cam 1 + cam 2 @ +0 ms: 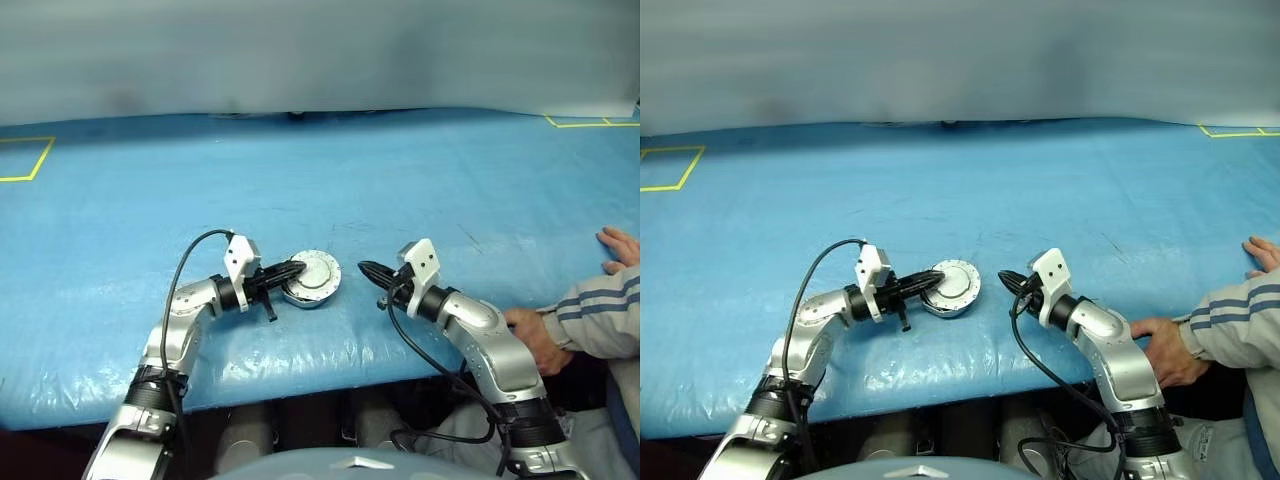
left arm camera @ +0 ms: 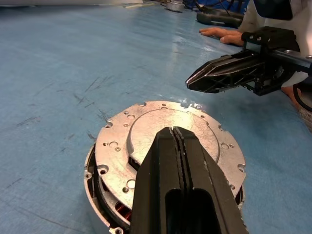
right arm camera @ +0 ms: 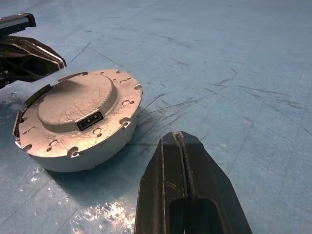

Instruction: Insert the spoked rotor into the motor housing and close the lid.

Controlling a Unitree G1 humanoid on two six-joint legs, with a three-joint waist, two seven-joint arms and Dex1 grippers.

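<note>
The motor housing (image 1: 305,296) sits on the blue table with the lid (image 1: 317,272) lying askew over it, plain grey face up. A thin gap under the lid's rim shows copper windings (image 2: 122,209). The spoked rotor is hidden. My left gripper (image 1: 298,268) is shut, and its tips lie over the lid's left edge (image 2: 112,146). My right gripper (image 1: 365,268) is also shut. It holds nothing and hovers a short way right of the housing, pointing at it without touching.
A person in a grey striped sleeve (image 1: 600,310) stands at the table's right edge, one hand (image 1: 622,246) flat on the cover and the other (image 1: 535,340) close behind my right arm. Yellow tape marks (image 1: 25,160) lie at the far corners.
</note>
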